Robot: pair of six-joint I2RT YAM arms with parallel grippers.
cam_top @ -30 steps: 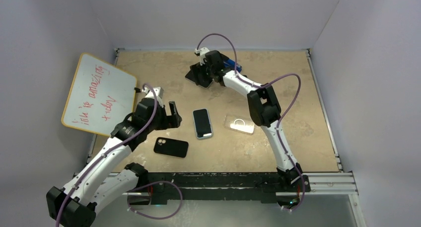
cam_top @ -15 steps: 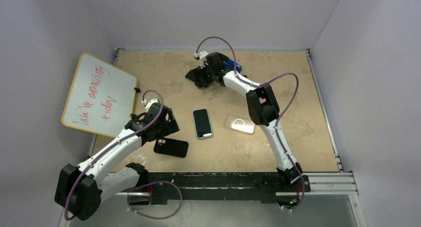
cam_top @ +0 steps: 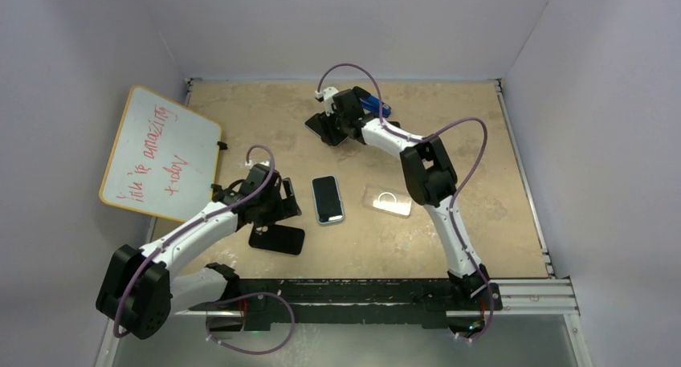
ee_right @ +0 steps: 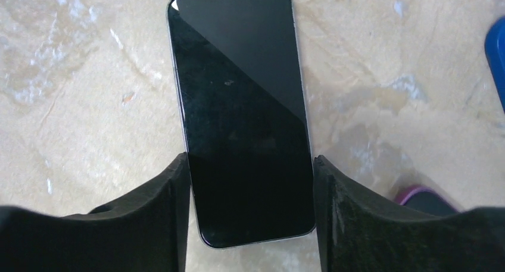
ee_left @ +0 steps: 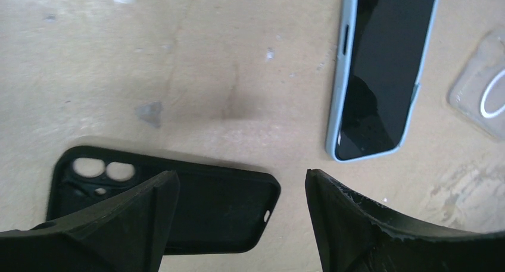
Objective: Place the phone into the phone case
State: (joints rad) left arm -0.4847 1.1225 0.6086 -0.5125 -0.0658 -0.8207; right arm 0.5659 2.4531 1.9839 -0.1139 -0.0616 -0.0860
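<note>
Lying flat, the dark phone [ee_right: 238, 105] sits snug inside the right claw [ee_right: 250, 165].

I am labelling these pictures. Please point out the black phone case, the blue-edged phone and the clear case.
black phone case [ee_left: 220, 209]: left wrist view, its flat middle.
blue-edged phone [ee_left: 387, 63]: left wrist view, its dark screen.
clear case [cam_top: 388, 200]: top view, its middle, at the ring.

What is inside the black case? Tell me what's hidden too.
No phone: the black case lies empty, the table showing through its camera holes. One finger of the left gripper covers part of it, so that part is unseen.
</note>
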